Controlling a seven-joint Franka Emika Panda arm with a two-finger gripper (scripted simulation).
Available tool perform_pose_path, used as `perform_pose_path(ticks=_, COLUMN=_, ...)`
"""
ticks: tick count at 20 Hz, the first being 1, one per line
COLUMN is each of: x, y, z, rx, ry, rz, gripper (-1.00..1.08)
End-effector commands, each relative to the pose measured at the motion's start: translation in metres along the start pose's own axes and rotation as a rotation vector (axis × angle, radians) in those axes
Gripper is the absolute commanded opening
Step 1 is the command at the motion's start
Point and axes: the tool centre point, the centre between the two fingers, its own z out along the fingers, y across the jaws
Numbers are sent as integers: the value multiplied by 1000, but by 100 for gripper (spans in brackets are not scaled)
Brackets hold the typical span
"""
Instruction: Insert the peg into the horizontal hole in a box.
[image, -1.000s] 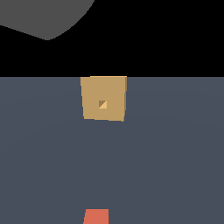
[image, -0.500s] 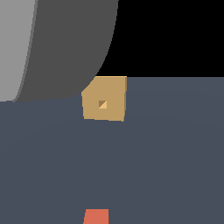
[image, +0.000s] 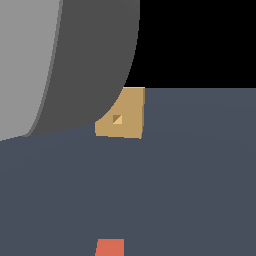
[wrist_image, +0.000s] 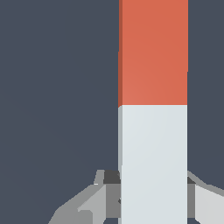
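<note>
Exterior view: low, looking across the counter (image: 200, 175) toward its far edge. Wrist view: straight down, very close. Shared: the peg (wrist_image: 153, 109) only.

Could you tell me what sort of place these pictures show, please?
Probably a simulated test bench, not a real room: a flat, featureless grey-blue surface under a black void, holding only a plain tan box with a square hole and a two-coloured peg.

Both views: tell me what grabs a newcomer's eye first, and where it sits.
In the wrist view, the peg fills the frame, orange-red at one end and pale at the other, with the gripper fingers on either side of its pale end. In the exterior view, a big grey arm looms from the exterior view's left, covering a corner of the tan box with its hole.
</note>
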Motion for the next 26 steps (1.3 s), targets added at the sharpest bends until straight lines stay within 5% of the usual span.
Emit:
perform_pose_path(ticks=1, x=0, y=0, z=0, rx=-1, ry=0, rz=0, gripper=-100)
perform_pose_path(ticks=15, x=14, y=-3, z=-2, rx=0, ry=0, rz=6, gripper=-100)
perform_pose_path(ticks=26, x=79, y=-18, z=-13, rx=0, ry=0, rz=36, gripper=-100)
